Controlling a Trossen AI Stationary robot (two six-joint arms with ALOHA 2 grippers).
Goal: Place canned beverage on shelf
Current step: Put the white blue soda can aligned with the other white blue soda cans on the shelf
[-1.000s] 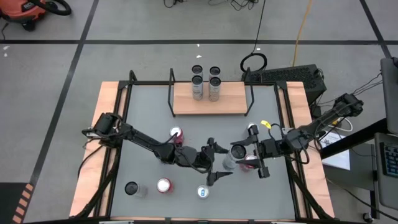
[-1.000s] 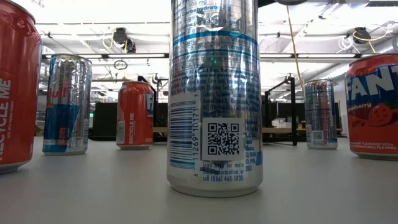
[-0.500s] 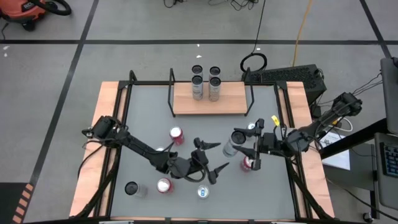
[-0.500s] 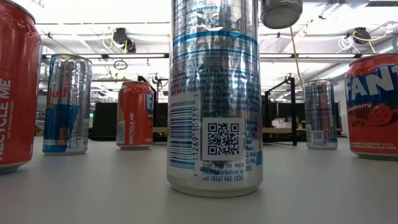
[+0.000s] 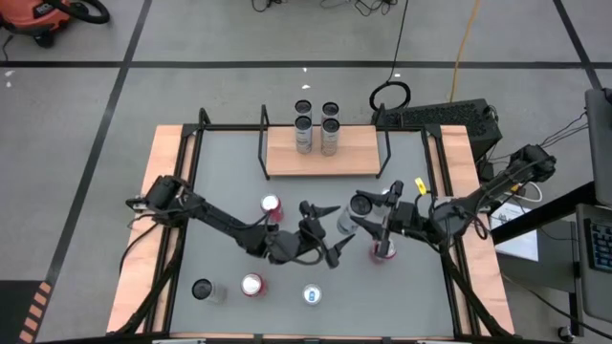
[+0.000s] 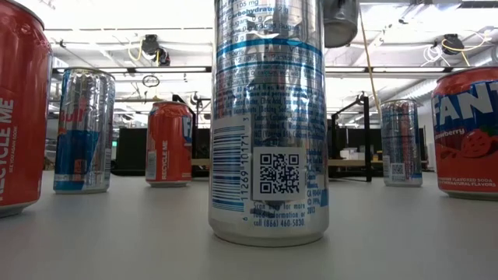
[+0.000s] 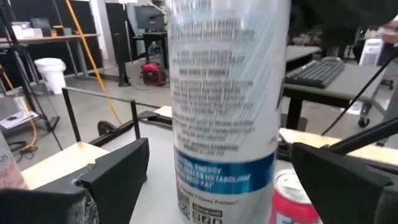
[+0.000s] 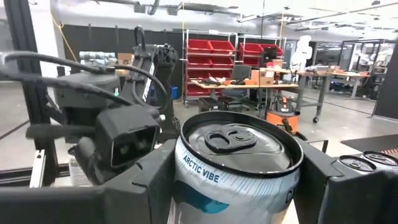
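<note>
A tall silver can with a blue band [image 5: 350, 222] hangs in the air over the table's middle, and my right gripper [image 5: 366, 218] is shut on it. In the right wrist view the can's top [image 8: 236, 140] shows its pull tab. My left gripper [image 5: 328, 227] is open and level. Its two fingers stand on either side of the can [image 7: 227, 106] with a gap on each side. The low view catches only the can's bottom [image 6: 340, 19]. The shelf [image 5: 359, 158], a light-wood board at the far edge, carries several silver cans standing upright. My right gripper pinches the can's side wall [image 8: 186, 171] between its two fingers [image 8: 140, 186], just below the top rim. The fingers come level from the table's right side. The can is lifted clear of the table and stands roughly upright, top up.
A red can [image 5: 382, 250] stands right under my right gripper. Another red can [image 5: 272, 205] stands beside my left arm. Near the front edge stand a dark can [image 5: 202, 289], a red can [image 5: 251, 285] and a silver-blue can [image 5: 312, 294]. Black rod frames rise at both ends of the shelf.
My right gripper has swung the can toward the table's far edge. My left gripper has turned and shifted toward the far edge, so its open fingers now flank the can.
</note>
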